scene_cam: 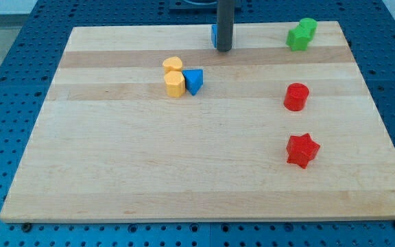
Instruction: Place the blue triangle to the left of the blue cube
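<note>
The blue triangle (193, 81) lies on the wooden board left of centre in the upper half, touching the right side of a yellow block (175, 84). The blue cube (214, 36) sits near the board's top edge, mostly hidden behind my rod; only a sliver of its left side shows. My tip (224, 49) rests on the board right in front of the blue cube, above and to the right of the blue triangle, apart from it.
A second yellow block (173, 66) sits just above the first. Two green blocks (301, 34) stand at the top right. A red cylinder (296, 97) and a red star (302, 150) are on the right side.
</note>
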Robot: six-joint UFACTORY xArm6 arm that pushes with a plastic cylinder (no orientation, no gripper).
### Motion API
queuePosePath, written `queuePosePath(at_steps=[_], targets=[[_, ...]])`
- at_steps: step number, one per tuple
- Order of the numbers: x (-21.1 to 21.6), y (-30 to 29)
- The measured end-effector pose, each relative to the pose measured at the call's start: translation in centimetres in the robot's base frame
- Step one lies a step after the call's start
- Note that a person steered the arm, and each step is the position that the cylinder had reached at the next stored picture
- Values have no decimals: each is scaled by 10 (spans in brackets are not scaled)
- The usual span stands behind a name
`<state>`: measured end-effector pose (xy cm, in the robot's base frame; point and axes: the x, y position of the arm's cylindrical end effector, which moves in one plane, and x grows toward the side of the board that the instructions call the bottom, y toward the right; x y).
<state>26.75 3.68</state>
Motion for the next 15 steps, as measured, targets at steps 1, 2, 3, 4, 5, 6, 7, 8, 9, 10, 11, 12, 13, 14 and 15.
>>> queuePosePath(at_steps=[1,2,3,4,5,6,7,8,9,10,11,12,13,14,15], targets=[[0,0],[15,-5],[57,-5],[95,-7],[134,-34],[146,-65],[145,-71],[141,-65],[129,-59],[115,-55],[97,-57],[86,-68],[70,-78],[57,-84],[55,-82]])
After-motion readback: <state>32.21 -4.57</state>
